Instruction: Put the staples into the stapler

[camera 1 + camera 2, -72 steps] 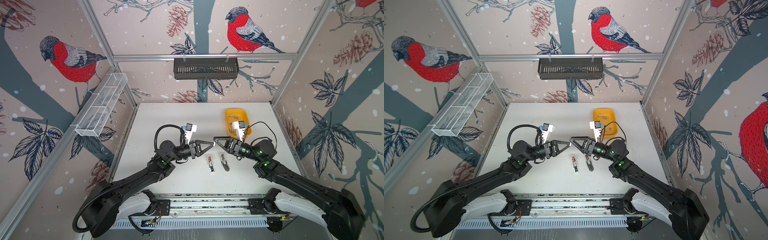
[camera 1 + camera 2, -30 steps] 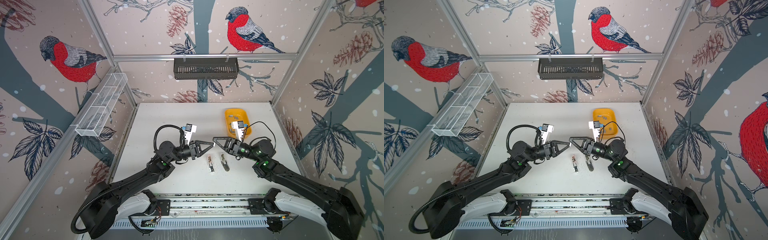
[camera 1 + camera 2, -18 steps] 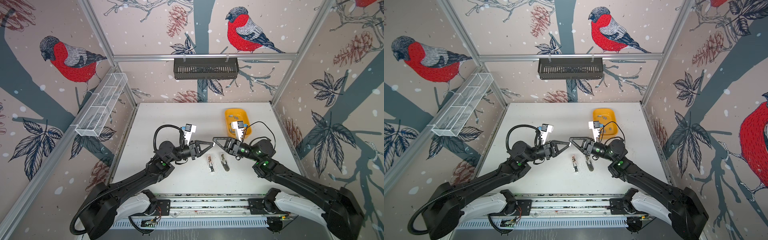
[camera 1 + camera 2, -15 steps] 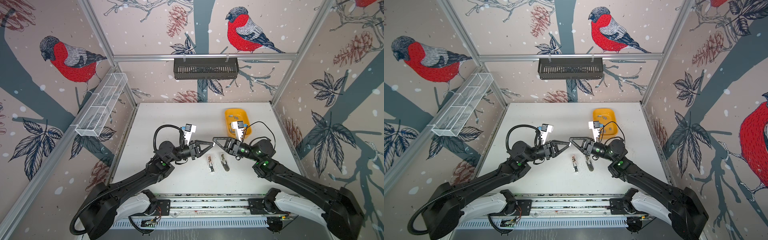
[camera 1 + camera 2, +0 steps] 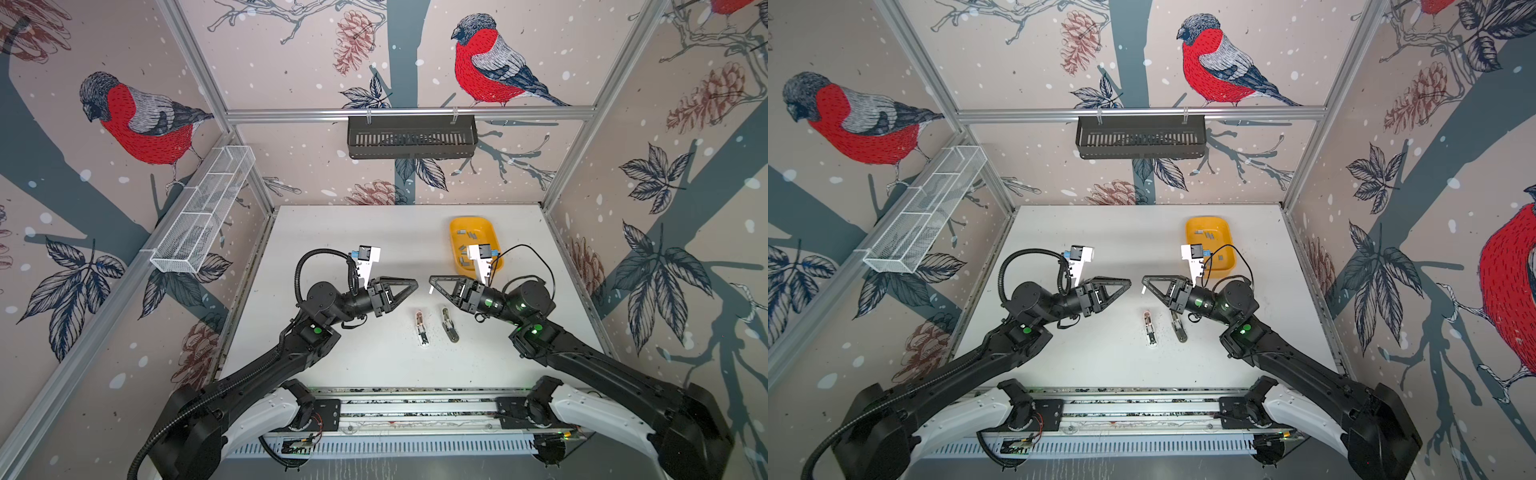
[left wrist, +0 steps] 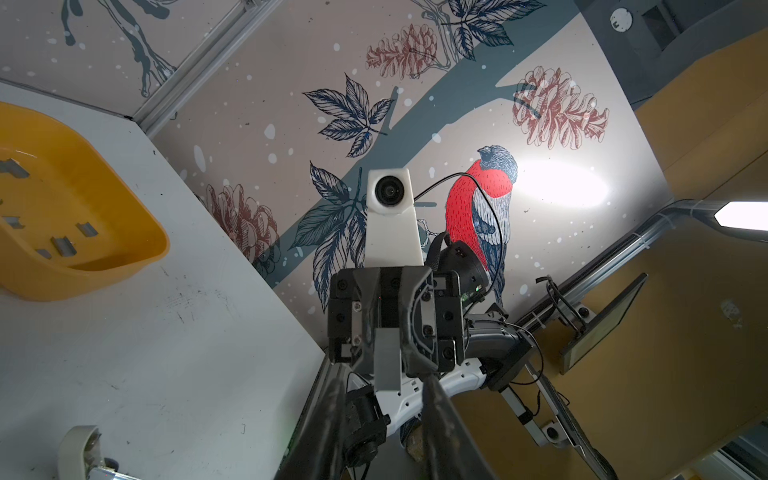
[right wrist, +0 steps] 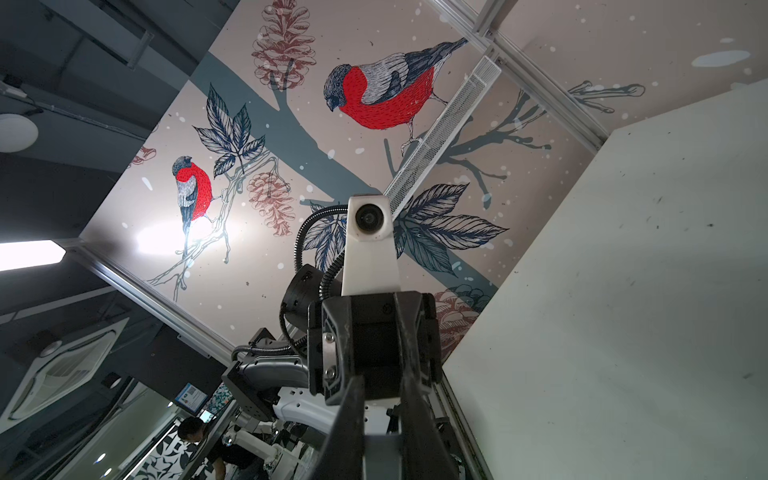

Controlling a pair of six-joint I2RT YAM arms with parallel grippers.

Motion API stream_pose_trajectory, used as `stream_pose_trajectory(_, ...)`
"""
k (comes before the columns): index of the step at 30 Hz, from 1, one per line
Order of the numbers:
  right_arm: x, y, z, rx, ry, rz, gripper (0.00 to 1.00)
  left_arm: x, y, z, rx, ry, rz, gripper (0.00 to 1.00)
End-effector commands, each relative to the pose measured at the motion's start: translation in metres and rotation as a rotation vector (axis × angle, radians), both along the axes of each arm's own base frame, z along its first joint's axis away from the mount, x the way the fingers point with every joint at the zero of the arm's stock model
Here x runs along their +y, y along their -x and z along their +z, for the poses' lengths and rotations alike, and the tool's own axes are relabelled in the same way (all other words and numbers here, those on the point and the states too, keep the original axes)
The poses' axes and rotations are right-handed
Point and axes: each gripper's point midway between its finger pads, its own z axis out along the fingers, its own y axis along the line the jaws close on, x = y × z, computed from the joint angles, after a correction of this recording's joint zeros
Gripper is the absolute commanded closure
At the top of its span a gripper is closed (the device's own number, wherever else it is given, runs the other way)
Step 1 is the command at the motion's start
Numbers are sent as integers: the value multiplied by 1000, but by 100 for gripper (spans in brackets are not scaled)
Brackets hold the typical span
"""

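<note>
At mid-frame in both top views the left gripper and right gripper face tip to tip, close but apart; the left wrist view shows the left one's fingers spread, gripping nothing, while the right one pinches a grey staple strip; more staples lie in the yellow tray at upper right; just below the tips, on the table, lie a white stapler and a grey stapler side by side.

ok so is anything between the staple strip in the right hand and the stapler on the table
Nothing visible. The right hand holds the staple strip in the air; the two stapler pieces lie on the table nearer the robot. The open left hand faces it tip to tip, off that path.
</note>
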Motion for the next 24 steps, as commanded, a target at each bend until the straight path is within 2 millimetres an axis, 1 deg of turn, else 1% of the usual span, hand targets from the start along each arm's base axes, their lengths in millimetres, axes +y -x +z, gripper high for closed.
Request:
stream_pose_trajectory(1, -6, -6, -16, -9, 78, -56, 84, 1, 1, -2, -37, -73, 2, 66)
stream_pose_trajectory(4, -16, -13, -38, -8, 200, -131, 83, -2, -8, -9, -75, -244, 38, 65)
stream_pose_trajectory(6, -25, -17, -55, -10, 309, -194, 83, -3, -12, -5, -122, -329, 47, 61)
stream_pose_trajectory(8, -35, -20, -71, -12, 404, -241, 83, -5, -13, 1, -192, -374, 40, 56)
stream_pose_trajectory(10, -46, -20, -84, -14, 478, -285, 84, -8, -13, 3, -255, -421, 13, 46)
stream_pose_trajectory(11, -51, -20, -89, -21, 506, -303, 84, -10, -14, 2, -286, -451, -3, 39)
stream_pose_trajectory(12, -55, -20, -94, -30, 537, -316, 83, -13, -15, -6, -304, -491, -26, 32)
stream_pose_trajectory(13, -59, -20, -99, -28, 567, -330, 83, -15, -16, 0, -347, -510, -35, 27)
stream_pose_trajectory(15, -68, -18, -110, -17, 631, -358, 83, -18, -21, -5, -420, -578, -62, 14)
stream_pose_trajectory(16, -72, -17, -115, -12, 655, -372, 82, -19, -24, -9, -445, -612, -67, 11)
stream_pose_trajectory(18, -80, -16, -125, 2, 708, -411, 82, -20, -30, -13, -507, -671, -73, 1)
stream_pose_trajectory(21, -87, -12, -141, 14, 767, -454, 82, -23, -37, -19, -562, -718, -88, 1)
stream_pose_trajectory(23, -88, -10, -152, 23, 803, -465, 83, -26, -41, -28, -559, -735, -95, 2)
stream_pose_trajectory(24, -88, -9, -156, 29, 817, -468, 83, -28, -40, -33, -556, -728, -118, 2)
